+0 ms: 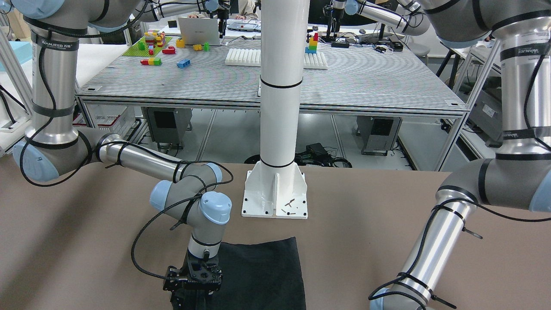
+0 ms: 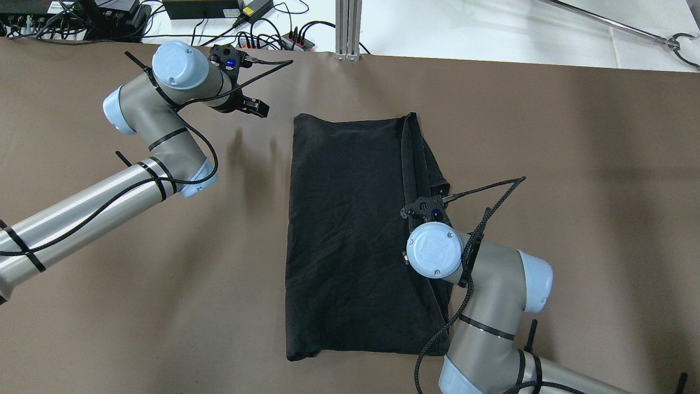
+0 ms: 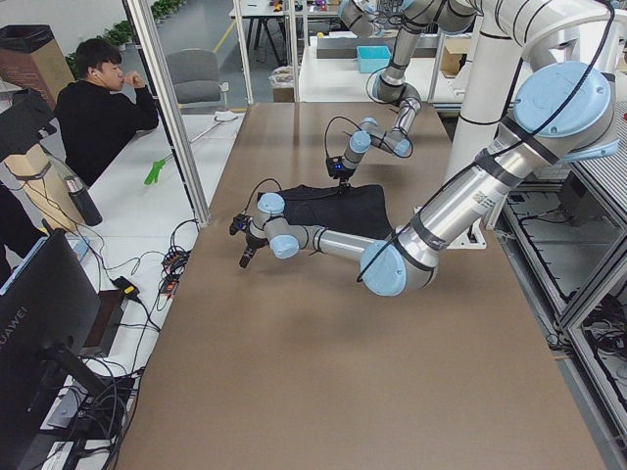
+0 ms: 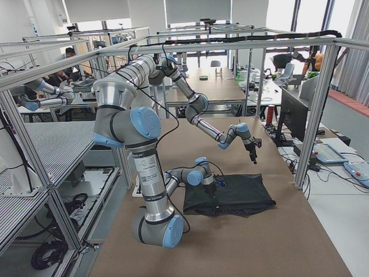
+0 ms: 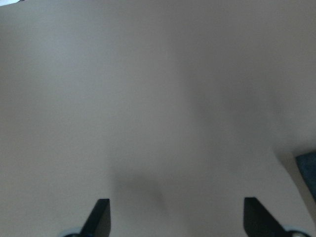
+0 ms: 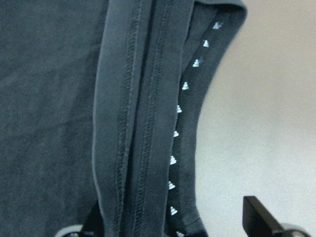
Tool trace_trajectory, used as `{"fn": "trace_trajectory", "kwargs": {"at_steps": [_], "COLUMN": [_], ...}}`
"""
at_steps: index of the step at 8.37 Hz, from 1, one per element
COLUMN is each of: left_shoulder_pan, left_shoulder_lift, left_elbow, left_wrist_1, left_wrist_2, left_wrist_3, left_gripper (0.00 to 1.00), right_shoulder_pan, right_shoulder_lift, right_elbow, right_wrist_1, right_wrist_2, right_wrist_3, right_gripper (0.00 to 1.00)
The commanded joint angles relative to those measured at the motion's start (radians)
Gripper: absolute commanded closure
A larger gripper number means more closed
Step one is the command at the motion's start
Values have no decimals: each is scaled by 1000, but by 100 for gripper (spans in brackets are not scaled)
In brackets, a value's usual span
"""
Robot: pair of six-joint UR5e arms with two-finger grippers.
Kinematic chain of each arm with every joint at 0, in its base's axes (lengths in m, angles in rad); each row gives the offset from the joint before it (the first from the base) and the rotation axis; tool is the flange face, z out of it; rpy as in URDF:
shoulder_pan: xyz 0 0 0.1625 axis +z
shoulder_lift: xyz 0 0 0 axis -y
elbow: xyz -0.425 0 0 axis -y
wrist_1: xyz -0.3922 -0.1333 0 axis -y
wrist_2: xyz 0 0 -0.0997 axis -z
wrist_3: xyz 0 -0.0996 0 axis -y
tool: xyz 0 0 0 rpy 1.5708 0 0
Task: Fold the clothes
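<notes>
Garment (image 2: 350, 235) mid-table (image 2: 574, 191), right gripper (image 6: 175, 217) over its edge

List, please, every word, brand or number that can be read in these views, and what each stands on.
"WANJEED": black band on the right arm, front-facing view; the signs after it are too small to read.
"HUAWEI": dark monitor, left side view.
Band on the left arm: similar print, too blurred to read.
Black garment: a row of tiny white marks along its edge, no legible text.

Brown table (image 2: 574, 164), white pillar (image 1: 280, 120), ribbed workbench (image 1: 379, 82) strewn with coloured bricks (image 1: 150, 61).
</notes>
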Motion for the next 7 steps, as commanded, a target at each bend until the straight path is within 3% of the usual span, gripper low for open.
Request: {"fn": "trace_trajectory", "kwargs": {"at_steps": [1, 2, 4, 6, 7], "left_shoulder_pan": [2, 8, 8, 8, 8], "left_shoulder_lift": [-1, -1, -2, -2, -1], "left_elbow": [1, 1, 2, 1, 1], "left_wrist_1": [0, 0, 0, 0, 0], "left_wrist_2": [0, 2, 2, 2, 2], "left_wrist_3": [-1, -1, -1, -1, -1], "left_gripper": [5, 5, 5, 5, 5], "right_shoulder_pan": [102, 106, 109, 124, 126], "right_shoulder_lift": [-71, -140, -124, 9, 77], "right_elbow": [21, 79, 141, 89, 2], "right_wrist_1": [4, 17, 8, -9, 0], "right_wrist_2": [104, 103, 116, 118, 116], "right_wrist_3": [-100, -127, -127, -104, -74], "right_gripper": [7, 7, 7, 7, 7]}}
